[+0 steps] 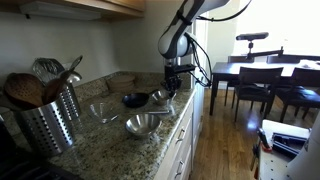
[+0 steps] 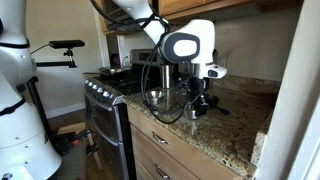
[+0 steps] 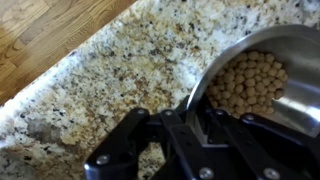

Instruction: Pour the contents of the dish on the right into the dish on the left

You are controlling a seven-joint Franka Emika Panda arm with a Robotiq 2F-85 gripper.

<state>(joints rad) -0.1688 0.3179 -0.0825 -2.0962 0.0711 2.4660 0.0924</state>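
Cutting off the bowl's [image 3: 300, 45] right side, the wrist view shows only part of its steel wall and a heap of round tan pellets [image 3: 245, 85] inside. The claw [image 3: 190, 125] is blurred and cropped by the bottom edge, so its fingertips are hard to make out. The bowl's near rim runs down into the gap between the black fingers [image 3: 160, 130]; whether they pinch that rim or merely stand on either side of it cannot be told. In both exterior views the claw [image 1: 172, 88] [image 2: 200, 102] is a small dark shape low over the counter [image 3: 120, 70], and cables partly hide it. In an exterior view the bowl [image 1: 163, 97] sits right at the claw, with a dark frying pan [image 1: 134, 99] just beside it. A larger steel bowl [image 1: 143, 124] and a glass bowl [image 1: 103, 110] lie farther along the granite. The counter edge runs close by the bowl, with wood floor [image 3: 40, 30] beyond it. A metal utensil lies between the steel bowls.
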